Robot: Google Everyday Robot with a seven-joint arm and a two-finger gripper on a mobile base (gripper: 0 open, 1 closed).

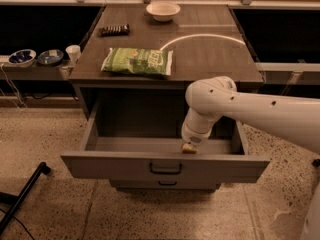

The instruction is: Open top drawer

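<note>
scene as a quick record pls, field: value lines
top drawer: open, pulled well out of the cabinet
handle: dark loop, centre of the front panel
gripper: pointing down inside the drawer, close behind the front panel, right of the handle
cabinet top: green bag, white bowl, small dark object
lower drawer: front shows just under the top drawer's

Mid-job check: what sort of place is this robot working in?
Probably a robotics lab or test area: a counter with a snack bag and a bowl on top, dishes on the side shelf. The gripper hangs in the open top drawer, near its front.
</note>
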